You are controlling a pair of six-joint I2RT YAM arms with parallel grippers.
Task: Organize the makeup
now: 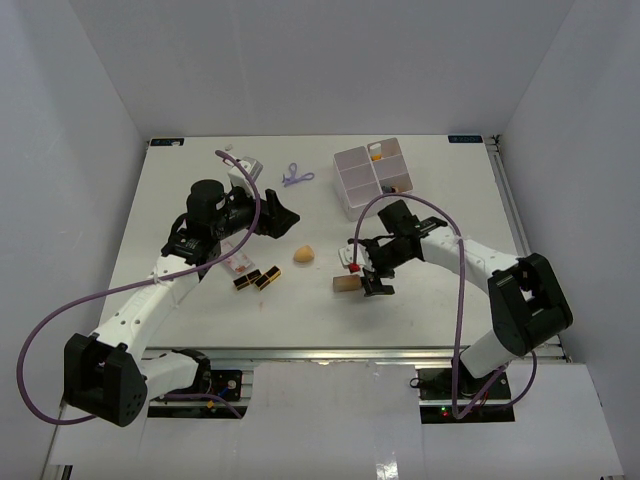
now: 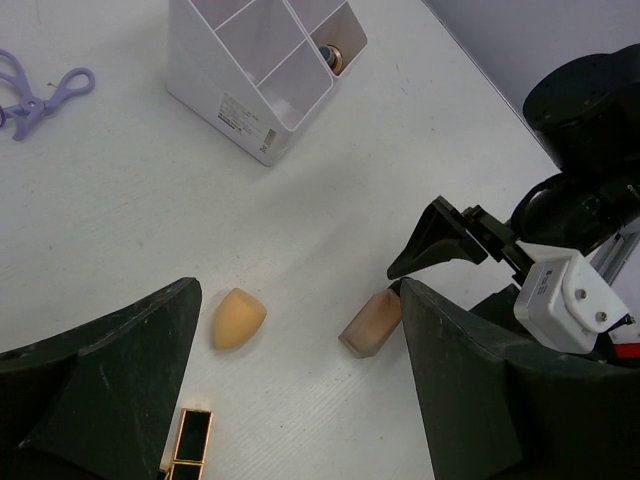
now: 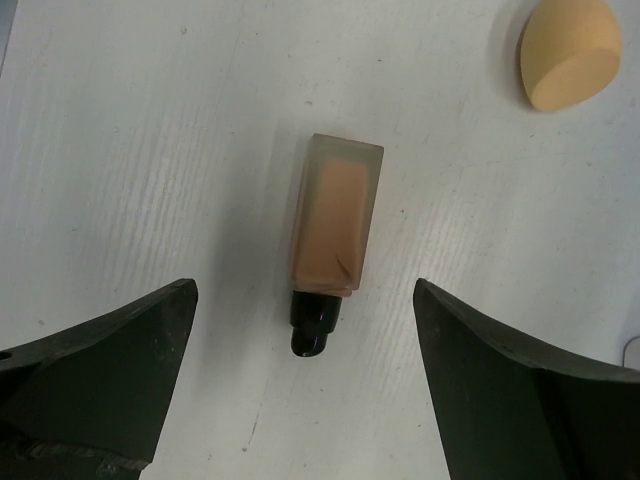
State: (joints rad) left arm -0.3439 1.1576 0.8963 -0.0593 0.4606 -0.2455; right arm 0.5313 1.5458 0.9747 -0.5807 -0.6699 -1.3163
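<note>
Two pieces stowed: orange white-capped tube [image 1: 376,152] in a far compartment of the white box [image 1: 352,160]; one dark-capped bottle [image 2: 335,55] upright in another compartment.
Loose on the table [image 1: 300,325]: beige bottle [image 3: 335,215] lying flat; peach sponge [image 2: 238,318] near it; black-gold lipsticks [image 1: 257,279]; lilac clip [image 1: 297,177] left of the box; small pinkish item [image 1: 238,264] beside the left arm.
Right gripper [image 1: 365,270]: jaws spread wide, one on each side of the lying bottle, apart from it, grasping nothing.
Left gripper [image 2: 300,295]: released and empty, above the table near the sponge.
Progress: judged under halfway, since most pieces lie outside the box.
Next due: probably the lying bottle, given the right gripper's position.
</note>
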